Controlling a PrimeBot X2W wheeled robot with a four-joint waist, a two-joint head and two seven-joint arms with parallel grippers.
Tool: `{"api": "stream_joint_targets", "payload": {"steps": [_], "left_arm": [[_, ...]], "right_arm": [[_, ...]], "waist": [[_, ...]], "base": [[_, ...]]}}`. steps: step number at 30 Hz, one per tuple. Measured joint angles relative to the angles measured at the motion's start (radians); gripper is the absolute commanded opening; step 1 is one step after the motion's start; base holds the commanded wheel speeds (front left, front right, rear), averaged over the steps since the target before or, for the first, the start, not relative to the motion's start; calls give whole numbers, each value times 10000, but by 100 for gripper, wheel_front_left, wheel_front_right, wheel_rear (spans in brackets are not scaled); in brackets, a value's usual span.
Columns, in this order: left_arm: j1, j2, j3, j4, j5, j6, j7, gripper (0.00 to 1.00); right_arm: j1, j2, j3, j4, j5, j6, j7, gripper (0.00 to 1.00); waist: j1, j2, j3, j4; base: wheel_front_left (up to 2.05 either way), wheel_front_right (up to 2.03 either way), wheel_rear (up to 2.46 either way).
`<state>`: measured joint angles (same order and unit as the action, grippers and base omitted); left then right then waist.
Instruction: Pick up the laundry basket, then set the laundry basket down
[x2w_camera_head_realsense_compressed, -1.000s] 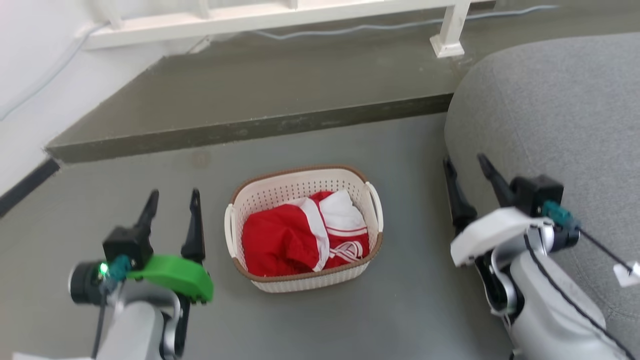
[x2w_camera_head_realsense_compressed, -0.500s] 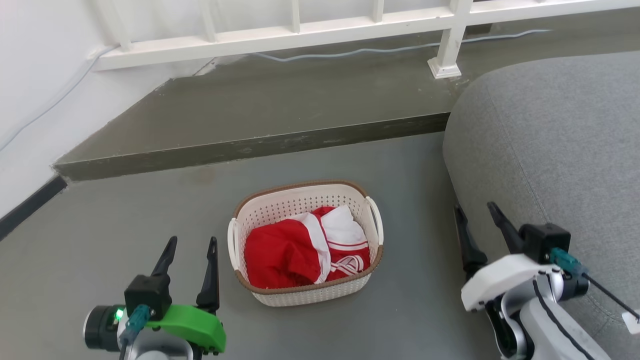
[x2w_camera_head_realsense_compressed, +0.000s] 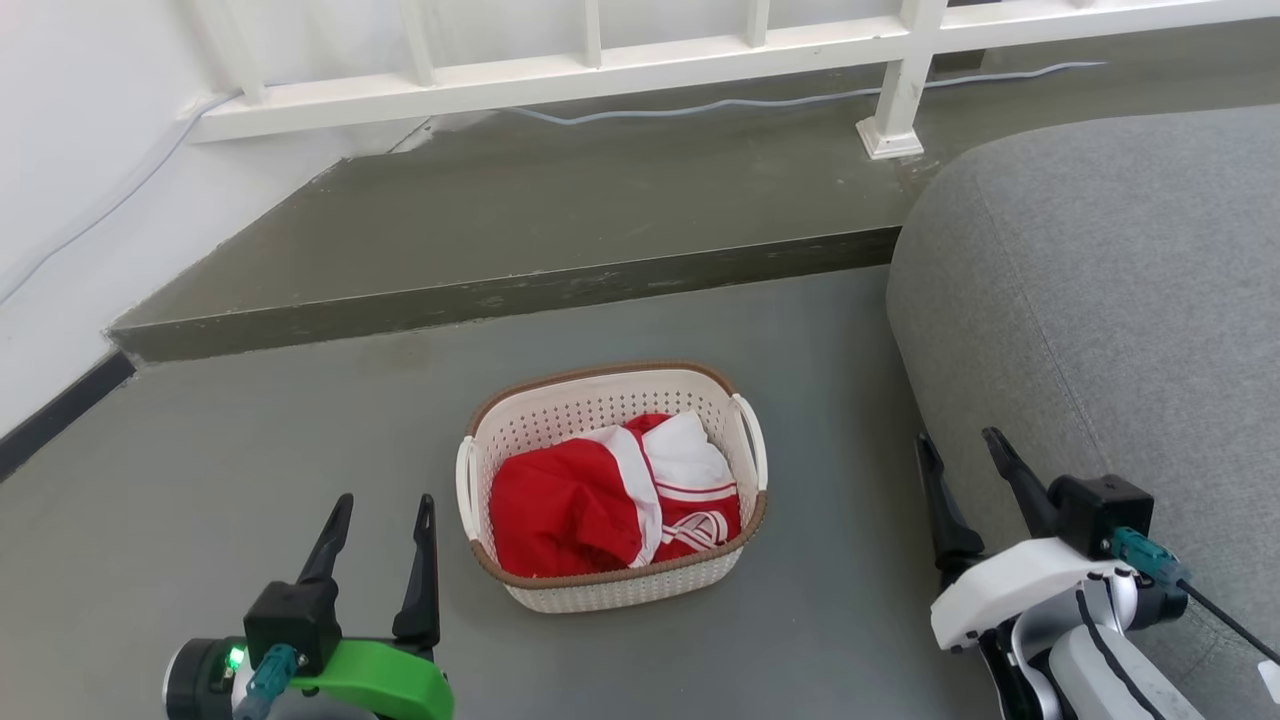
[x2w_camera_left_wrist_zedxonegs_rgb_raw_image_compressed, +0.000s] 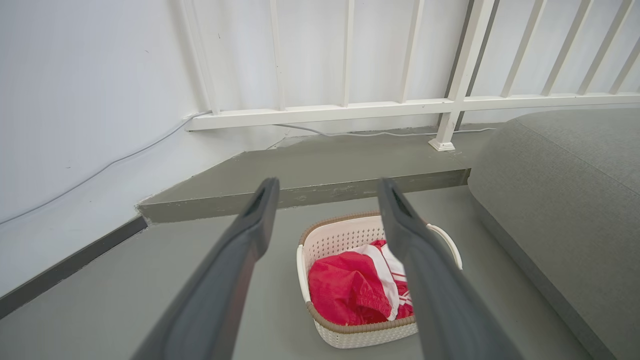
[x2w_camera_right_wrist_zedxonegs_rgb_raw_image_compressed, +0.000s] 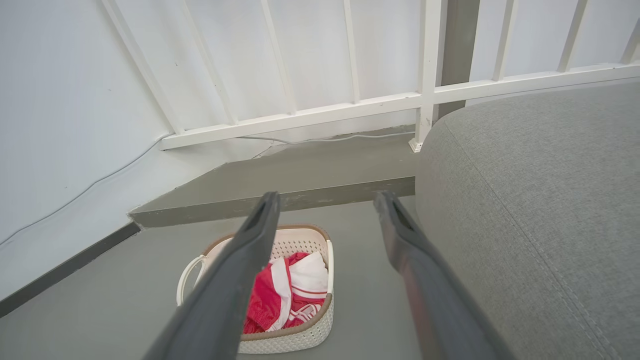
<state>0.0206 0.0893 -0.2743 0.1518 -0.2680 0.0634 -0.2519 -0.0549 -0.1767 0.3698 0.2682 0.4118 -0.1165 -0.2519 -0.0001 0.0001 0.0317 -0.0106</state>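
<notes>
**Head view.** You see the laundry basket (x2w_camera_head_realsense_compressed: 620, 592) standing upright on the grey floor (x2w_camera_head_realsense_compressed: 250, 440). It sits near the middle of the open stretch between the raised step (x2w_camera_head_realsense_compressed: 500, 290) at the floor's far edge and the robot's two arms. Its brown rim faces up and a white handle sits on each short side. A bundle of red-and-white clothes (x2w_camera_head_realsense_compressed: 600, 500) lies inside, below the rim. Both grippers are clear of the basket.

The left gripper (x2w_camera_head_realsense_compressed: 386, 502) hovers well above and short of the basket without touching it, its fingers (x2w_camera_head_realsense_compressed: 422, 570) pointing away from the robot. Its jaws are spread, with bare floor showing between them. The right gripper (x2w_camera_head_realsense_compressed: 956, 440) is well apart from the basket on its right, close to the front of the grey sofa (x2w_camera_head_realsense_compressed: 1100, 280) that borders the floor's right edge. Its jaws are likewise spread and grip nothing.

**Left wrist view.** You look along two parted fingers. The basket lies on the floor beyond them, and the right-hand finger crosses in front of part of it.

**Right wrist view.** The fingers are again parted. The left-hand one overlaps the basket's near side, and the sofa rises along the right.

**Background.** A white railing (x2w_camera_head_realsense_compressed: 600, 65) stands on the step against the white wall (x2w_camera_head_realsense_compressed: 80, 120), and a pale cable (x2w_camera_head_realsense_compressed: 750, 100) runs along the step at its foot.
</notes>
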Motion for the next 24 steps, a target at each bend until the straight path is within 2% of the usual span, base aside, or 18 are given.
{"api": "stream_joint_targets", "payload": {"steps": [24], "left_arm": [[485,0,54,-623,17,88,0,100]], "right_arm": [[497,-2,-255,-585,-345,-73,0,100]], "waist": [[0,0,107,54]], "base": [[0,0,0]]}}
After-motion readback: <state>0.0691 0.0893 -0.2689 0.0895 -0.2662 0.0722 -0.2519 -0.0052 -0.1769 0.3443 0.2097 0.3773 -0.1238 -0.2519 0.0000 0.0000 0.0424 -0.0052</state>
